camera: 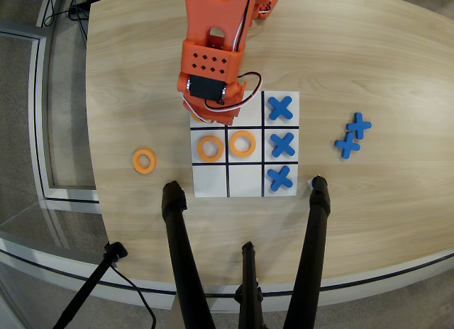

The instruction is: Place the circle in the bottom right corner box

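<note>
The white nine-cell board (245,183) lies mid-table in the overhead view. An orange ring (211,148) lies in its middle-left cell and another (242,144) in the centre cell. A third ring (144,161) lies on the table to the left of the board. Blue crosses fill the right column, so the lower right corner cell (291,191) holds a cross (280,177). The lower left corner cell (210,180) is bare. The orange arm reaches in from the top. My gripper (213,118) is over the upper left cells, and the arm's body hides its jaws. The edge of a fourth ring shows by my gripper.
Two spare blue crosses (353,136) lie on the table to the right of the board. Black tripod legs (177,251) (316,244) stand on the table's near edge below the board. The table's curved edge runs along the left and the bottom.
</note>
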{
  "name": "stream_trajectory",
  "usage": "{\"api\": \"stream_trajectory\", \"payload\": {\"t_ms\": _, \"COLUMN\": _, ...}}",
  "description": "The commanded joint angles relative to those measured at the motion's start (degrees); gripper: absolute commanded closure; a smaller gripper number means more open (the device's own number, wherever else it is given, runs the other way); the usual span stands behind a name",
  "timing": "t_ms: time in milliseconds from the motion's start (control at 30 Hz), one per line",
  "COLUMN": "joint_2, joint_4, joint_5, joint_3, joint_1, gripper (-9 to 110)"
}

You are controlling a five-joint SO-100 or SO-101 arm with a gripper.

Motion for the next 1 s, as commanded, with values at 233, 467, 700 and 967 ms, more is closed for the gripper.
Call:
{"api": "stream_trajectory", "payload": {"t_ms": 233, "joint_2": 1.4, "joint_4": 1.7, "joint_5": -0.4, "joint_3": 0.4, "joint_1": -0.4, "gripper": 102}}
{"api": "stream_trajectory", "payload": {"t_ms": 467, "joint_2": 2.3, "joint_4": 1.7, "joint_5": -0.4, "joint_3": -0.4, "joint_1": -0.2, "gripper": 97}}
{"api": "stream_trajectory", "payload": {"t_ms": 700, "joint_2": 4.7, "joint_4": 1.9, "joint_5": -0.4, "joint_3": -3.9, "joint_1": -0.3, "gripper": 95}}
{"api": "stream_trajectory", "payload": {"t_ms": 967, "joint_2": 16.3, "joint_4": 13.3, "joint_5": -3.3, "joint_3": -13.8, "joint_1": -1.0, "gripper": 95}}
